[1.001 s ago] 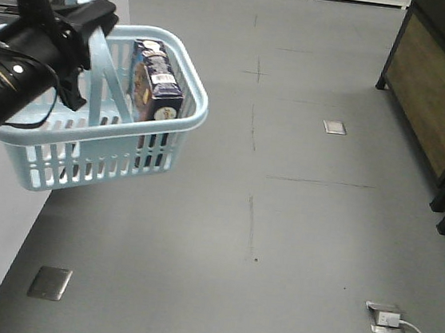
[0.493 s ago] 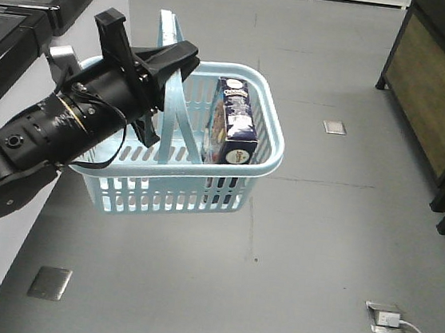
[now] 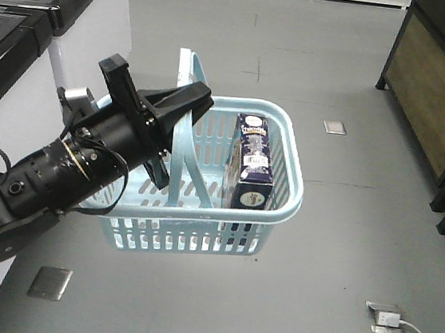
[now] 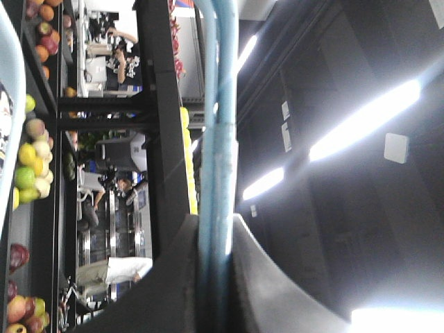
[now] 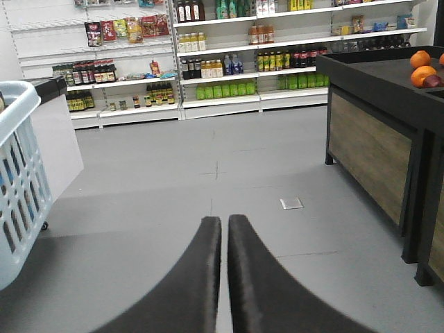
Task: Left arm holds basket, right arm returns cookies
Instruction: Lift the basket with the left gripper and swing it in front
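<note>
**Left gripper** (image 3: 183, 106) – flat black fingers clenched on two flat hinged handles (image 4: 216, 104) of the light-blue slotted plastic basket (image 3: 201, 216). The wrist view shows you the handles pinched between both fingers. The basket hangs clear of the grey floor at centre frame, carried by that single pinch.

**Right gripper** (image 5: 223, 222) – dark fingers pressed together, grasping nothing, low in its own view. The basket wall (image 5: 17, 187) shows at that view's left edge.

**Risks for you to weigh:**
- The handles are hinges, so any jolt from the right arm could set the basket swinging or let the straps slide through the flat fingers.
- The load sits to one side, which probably tips the basket that way.
- The right fingers must part before reaching in. A closed approach would likely knock the box over.
- The raised handles and the left arm crowd the basket's left half – come in from the right.

**Dark navy upright cardboard cookie box** (image 3: 253, 166) – stands inside the basket's right half, close to the right wall, with white label patches on the face towards you.
</note>
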